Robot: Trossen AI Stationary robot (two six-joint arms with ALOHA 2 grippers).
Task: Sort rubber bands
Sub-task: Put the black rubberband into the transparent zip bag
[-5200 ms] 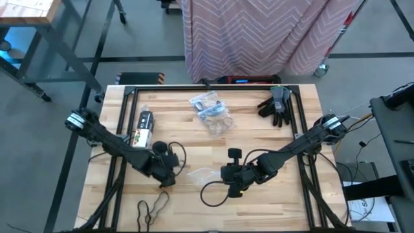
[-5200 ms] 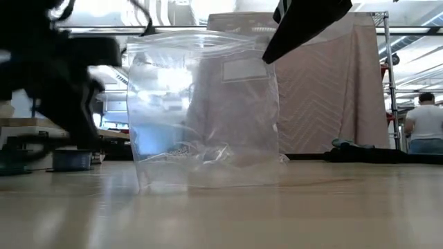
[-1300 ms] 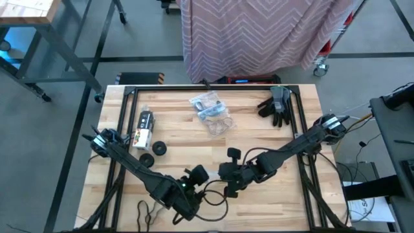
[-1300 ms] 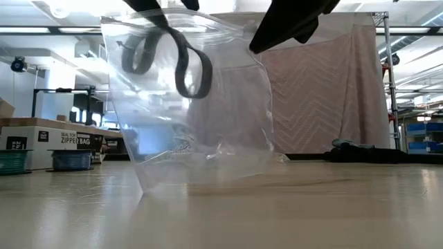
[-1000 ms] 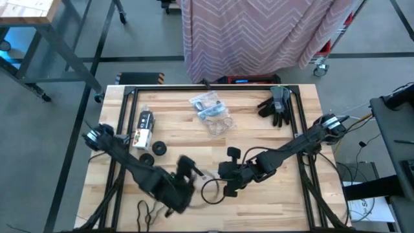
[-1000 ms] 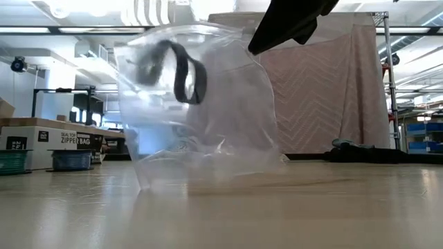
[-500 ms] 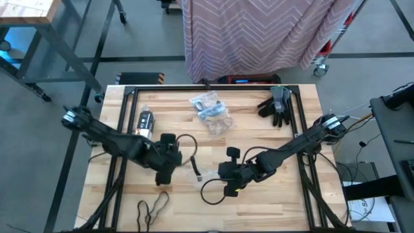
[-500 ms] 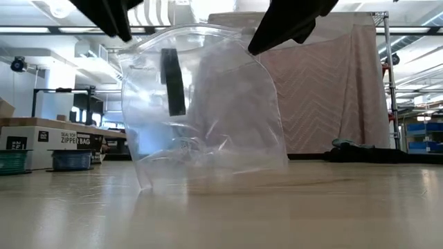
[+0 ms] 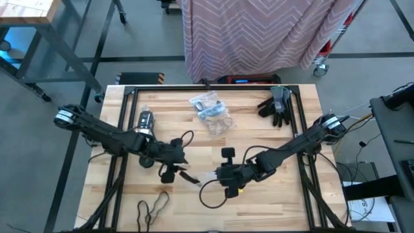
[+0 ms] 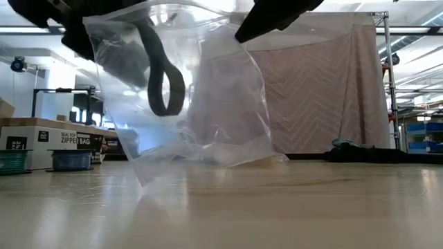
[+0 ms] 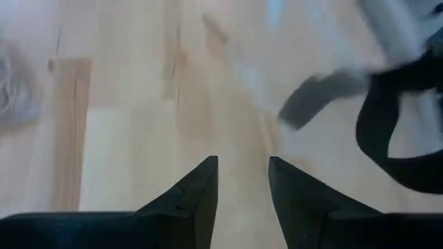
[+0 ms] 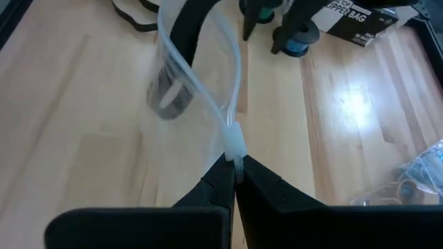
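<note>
My right gripper (image 12: 235, 173) is shut on a clear zipper bag (image 10: 208, 90) near the table's middle. A black rubber band (image 10: 165, 79) hangs as a loop in the bag's open mouth (image 12: 185, 31); what it hangs from I cannot tell. My left gripper (image 11: 241, 181) stands open just left of the bag (image 9: 174, 165), with nothing between its fingers and the band (image 11: 387, 138) off to one side. Black rubber bands (image 9: 152, 207) lie by the near edge. My right gripper pinches the bag's zipper edge (image 12: 236, 142) at one end of its mouth between the two fingers. The fingers come slanting down from the table's right. The bag hangs tilted below them, its lower corner (image 10: 147, 181) at the table top.
At the far middle lie another clear bag (image 9: 207, 103) of bands and loose tan bands (image 9: 221, 125). Dark gloves (image 9: 276, 105) rest at the far right, and a zipper-bag box (image 9: 142, 125) stands on the left. Bare wood shows at the near right.
My left gripper has drawn back from the bag's mouth toward the table's left and risen, leaving the black band hanging in the bag. My right gripper has rolled, and the bag has tipped over to a slant with one bottom corner raised.
</note>
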